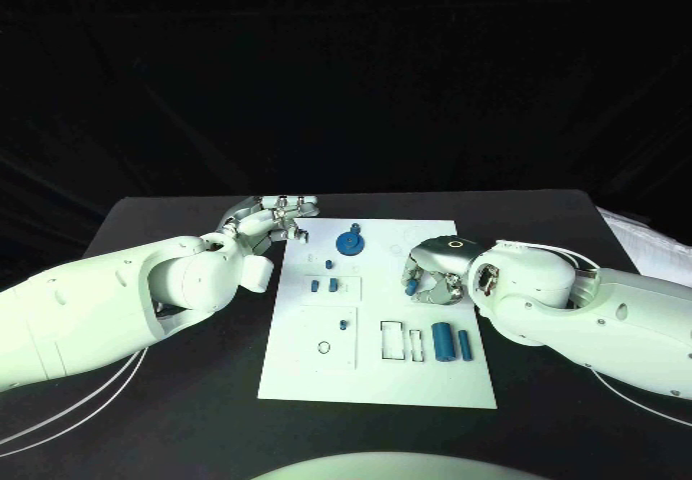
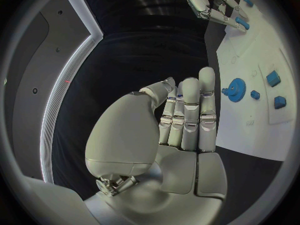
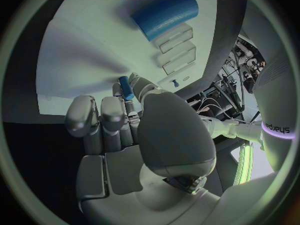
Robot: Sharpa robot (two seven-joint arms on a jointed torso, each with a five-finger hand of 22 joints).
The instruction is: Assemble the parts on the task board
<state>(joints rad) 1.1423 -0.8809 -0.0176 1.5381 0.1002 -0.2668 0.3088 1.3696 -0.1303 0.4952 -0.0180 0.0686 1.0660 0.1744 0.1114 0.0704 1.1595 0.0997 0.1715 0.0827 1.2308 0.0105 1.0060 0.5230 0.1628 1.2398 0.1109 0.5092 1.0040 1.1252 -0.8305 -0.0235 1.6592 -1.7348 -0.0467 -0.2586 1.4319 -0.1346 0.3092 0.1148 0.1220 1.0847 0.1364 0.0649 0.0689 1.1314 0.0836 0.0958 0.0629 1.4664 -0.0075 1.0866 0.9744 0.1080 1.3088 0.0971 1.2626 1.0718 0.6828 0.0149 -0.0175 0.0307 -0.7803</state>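
Roughly at the middle of the black bench (image 1: 159,400) lies the white rectangular task board (image 1: 382,380), its long sides running away from the robot. On the board's far end a round blue gear-shaped part (image 1: 349,241) stands close to the far edge, and in the left wrist view the same gear (image 2: 235,90) shows with its toothed rim. Nearer the robot from it, small blue block parts (image 1: 332,285) sit in a row toward the board's left side, and one tiny blue piece (image 1: 343,324) lies lower down by a small ring outline. By the board's near right corner two blue cylinder parts lie side by side, a thicker one (image 1: 444,341) and a thinner one (image 1: 466,345), just beside two empty rectangular outlines; the right wrist view shows the thick cylinder (image 3: 164,14) from close by.

The left hand (image 1: 268,219) hangs at the board's far left corner, its fingers (image 2: 190,110) straight and pressed together side by side, with nothing in them. The right hand (image 1: 431,277) is over the board's right edge, about halfway along it, and pinches a small blue peg (image 3: 126,87) between the thumb and a finger; the peg's blue tip also shows under the hand in the head view
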